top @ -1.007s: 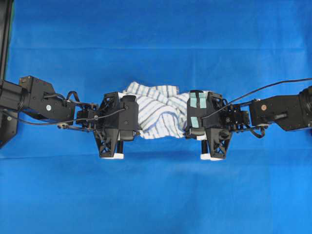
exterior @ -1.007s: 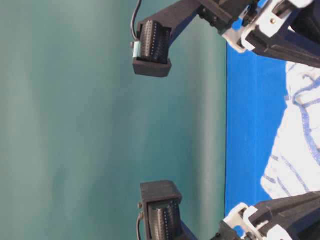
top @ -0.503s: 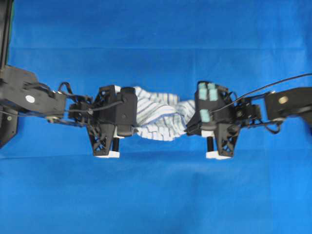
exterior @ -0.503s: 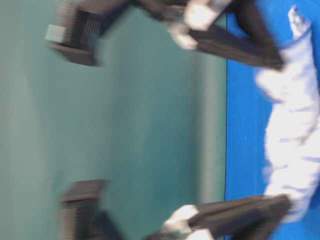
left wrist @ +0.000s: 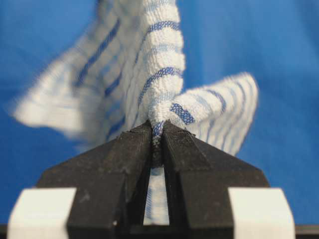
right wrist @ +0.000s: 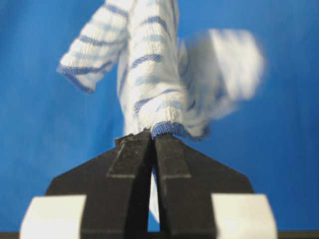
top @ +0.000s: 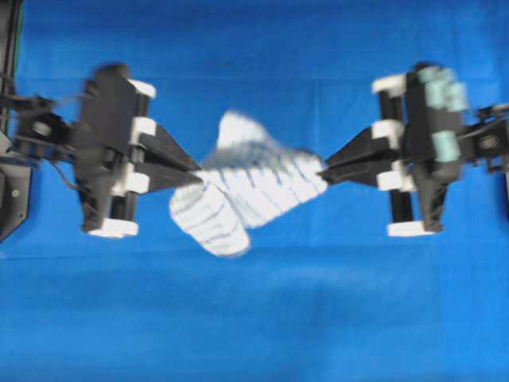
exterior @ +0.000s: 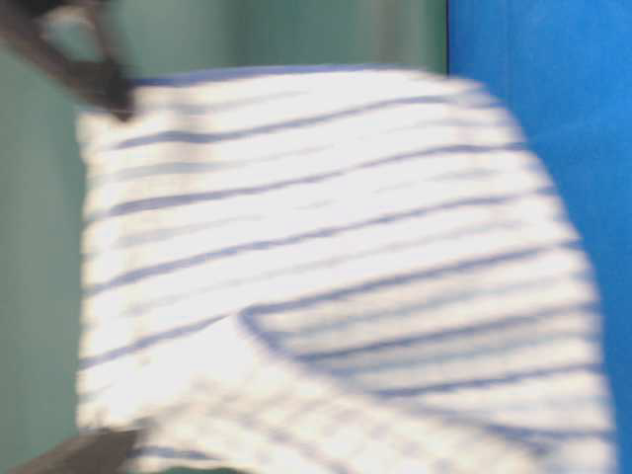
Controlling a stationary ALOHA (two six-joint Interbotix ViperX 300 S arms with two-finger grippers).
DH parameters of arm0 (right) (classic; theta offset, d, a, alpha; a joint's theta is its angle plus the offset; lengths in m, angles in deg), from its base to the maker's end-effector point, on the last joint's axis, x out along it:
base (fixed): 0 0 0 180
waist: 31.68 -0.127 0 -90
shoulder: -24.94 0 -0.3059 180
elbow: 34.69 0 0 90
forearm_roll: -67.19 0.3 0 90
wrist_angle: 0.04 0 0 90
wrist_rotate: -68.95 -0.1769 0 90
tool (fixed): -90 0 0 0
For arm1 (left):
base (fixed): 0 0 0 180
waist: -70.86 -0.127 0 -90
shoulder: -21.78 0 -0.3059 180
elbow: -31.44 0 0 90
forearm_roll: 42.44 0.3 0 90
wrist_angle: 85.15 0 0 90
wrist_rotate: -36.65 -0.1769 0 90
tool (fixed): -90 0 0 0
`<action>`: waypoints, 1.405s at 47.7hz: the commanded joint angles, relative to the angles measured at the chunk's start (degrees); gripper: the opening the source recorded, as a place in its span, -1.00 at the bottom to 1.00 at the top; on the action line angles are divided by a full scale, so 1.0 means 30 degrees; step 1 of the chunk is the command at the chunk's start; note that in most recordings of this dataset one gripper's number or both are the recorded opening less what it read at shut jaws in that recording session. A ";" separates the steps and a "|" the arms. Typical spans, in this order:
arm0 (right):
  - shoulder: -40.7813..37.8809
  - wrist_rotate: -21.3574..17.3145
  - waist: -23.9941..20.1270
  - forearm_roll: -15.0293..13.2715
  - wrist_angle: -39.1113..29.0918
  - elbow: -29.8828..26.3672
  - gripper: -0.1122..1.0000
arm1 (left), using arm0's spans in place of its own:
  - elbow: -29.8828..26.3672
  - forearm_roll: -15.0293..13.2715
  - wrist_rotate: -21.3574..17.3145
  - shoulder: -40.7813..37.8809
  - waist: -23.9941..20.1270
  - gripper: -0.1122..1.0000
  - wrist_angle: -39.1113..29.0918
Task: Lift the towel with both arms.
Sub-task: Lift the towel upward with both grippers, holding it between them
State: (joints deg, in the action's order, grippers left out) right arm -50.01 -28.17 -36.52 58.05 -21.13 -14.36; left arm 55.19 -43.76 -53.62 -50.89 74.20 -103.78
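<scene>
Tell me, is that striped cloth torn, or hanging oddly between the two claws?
No tear shows. The towel hangs bunched and twisted, not spread flat, with one loose fold drooping below. The left gripper and right gripper each pinch a rolled edge. The blur is from motion, so fine damage cannot be judged.

The counter is covered edge to edge by a plain blue cloth, on which faint horizontal creases are seen in the overhead view. Even, bright light is cast across it. In the table-level view, a flat teal-green backdrop is seen beyond the cloth's edge. A dark frame is visible at the overhead view's left border.
</scene>
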 commanded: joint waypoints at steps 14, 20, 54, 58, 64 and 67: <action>0.0967 0.0000 -0.0059 -0.0439 -0.0674 -0.1670 -0.79 | -0.1641 0.0059 -0.0029 0.1201 -0.0322 -0.72 -0.0557; 0.0996 0.0000 -0.0059 -0.0439 -0.0820 -0.1670 -0.79 | -0.1904 0.0059 -0.0088 0.1084 -0.0381 -0.72 -0.0586; 0.0967 -0.0146 -0.0059 -0.0439 -0.0703 -0.1641 -0.62 | -0.1934 0.0059 -0.0527 0.0937 0.0000 -0.22 -0.0059; 0.0967 -0.0088 -0.0059 -0.0439 -0.0762 -0.1670 -0.17 | -0.1875 0.0059 -0.0557 0.1084 0.0029 0.24 -0.0029; 0.0967 -0.0088 -0.0059 -0.0439 -0.0791 -0.1641 0.39 | -0.1729 0.0059 -0.0586 0.1289 0.0088 0.77 -0.0029; 0.0967 -0.0088 -0.0059 -0.0439 -0.0791 -0.1641 0.48 | -0.1670 0.0059 -0.0586 0.1406 0.0146 0.77 -0.0029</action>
State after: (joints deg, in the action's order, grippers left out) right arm -47.37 -28.43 -36.60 56.82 -23.77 -17.88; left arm 50.88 -43.67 -55.29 -47.63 74.20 -104.40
